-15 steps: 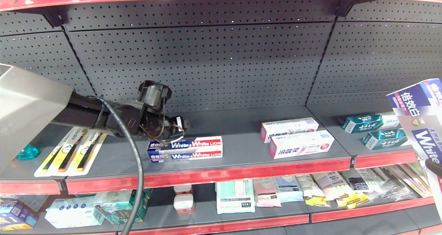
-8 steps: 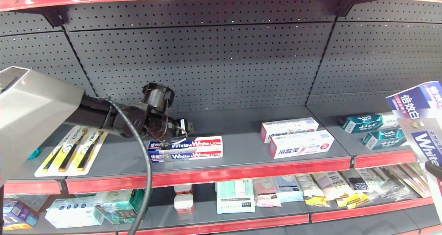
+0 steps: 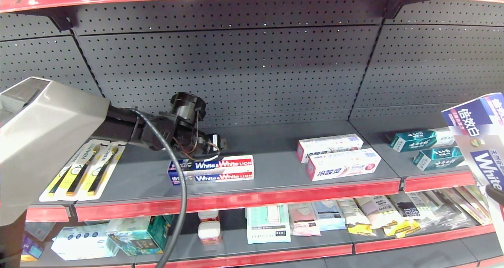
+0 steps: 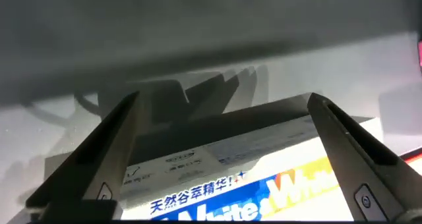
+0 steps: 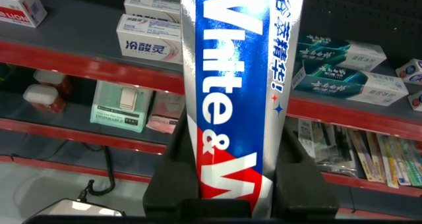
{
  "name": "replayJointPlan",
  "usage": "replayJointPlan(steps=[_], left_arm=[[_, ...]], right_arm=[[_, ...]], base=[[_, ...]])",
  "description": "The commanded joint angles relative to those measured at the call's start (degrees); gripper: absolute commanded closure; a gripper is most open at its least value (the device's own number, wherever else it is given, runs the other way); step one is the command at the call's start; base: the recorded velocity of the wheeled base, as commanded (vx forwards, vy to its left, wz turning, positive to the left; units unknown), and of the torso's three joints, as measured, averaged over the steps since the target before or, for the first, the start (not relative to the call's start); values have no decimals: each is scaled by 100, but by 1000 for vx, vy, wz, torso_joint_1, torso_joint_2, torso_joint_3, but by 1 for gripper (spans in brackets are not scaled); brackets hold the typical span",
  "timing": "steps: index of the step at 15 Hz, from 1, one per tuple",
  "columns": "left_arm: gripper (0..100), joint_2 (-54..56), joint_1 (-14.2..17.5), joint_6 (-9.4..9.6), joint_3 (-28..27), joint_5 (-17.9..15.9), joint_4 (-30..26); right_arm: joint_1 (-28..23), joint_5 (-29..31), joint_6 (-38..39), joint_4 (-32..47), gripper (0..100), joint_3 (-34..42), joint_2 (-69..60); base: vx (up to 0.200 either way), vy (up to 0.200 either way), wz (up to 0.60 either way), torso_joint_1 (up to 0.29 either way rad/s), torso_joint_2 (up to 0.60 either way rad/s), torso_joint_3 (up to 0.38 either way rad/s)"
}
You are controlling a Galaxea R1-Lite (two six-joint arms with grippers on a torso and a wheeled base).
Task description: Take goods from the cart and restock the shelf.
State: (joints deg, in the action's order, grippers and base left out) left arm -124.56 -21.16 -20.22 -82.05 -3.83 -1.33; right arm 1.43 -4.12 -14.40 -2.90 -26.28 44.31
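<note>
Blue, white and red toothpaste box [image 5: 231, 85] stands upright in R gripper [image 5: 231, 184], jaws clenched on its lower end. Box is held clear of the shelf [image 3: 236, 199], out front of its right end, near two teal boxes [image 3: 421, 139] lying there. Two matching boxes [image 3: 212, 169] lie flat, side by side, lengthwise along shelf front edge, left of centre. L gripper [image 3: 219, 144] sits over their rear side, twd the pegboard back. Its jaws are released, fingers [image 4: 109, 165] spread w/ the box's top face between them; contact w/ box cannot be told. Two white-pink boxes [image 3: 340, 158] lie right of centre, well apart from the pair. Toothbrush cards [image 3: 84, 169] lie at left end, reaching the front edge. Lower shelf [image 3: 256, 258] carries mixed packs and cartons.
</note>
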Motion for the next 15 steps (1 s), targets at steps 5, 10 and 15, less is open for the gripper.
replayJointPlan(steps=[5, 10, 15], left_arm=[[0, 11, -28, 203, -56, -189, 36], [0, 11, -37, 344, -21, -461, -78], [0, 37, -28, 590, 23, -470, -403]], right_arm=[[-2, -1, -2, 18, 100, 106, -160], [-2, -1, -2, 26, 100, 123, -177], [-2, -1, -2, 26, 100, 132, -169]], base=[[0, 0, 0, 0, 0, 0], [0, 0, 0, 0, 0, 0], [0, 0, 0, 0, 0, 0]])
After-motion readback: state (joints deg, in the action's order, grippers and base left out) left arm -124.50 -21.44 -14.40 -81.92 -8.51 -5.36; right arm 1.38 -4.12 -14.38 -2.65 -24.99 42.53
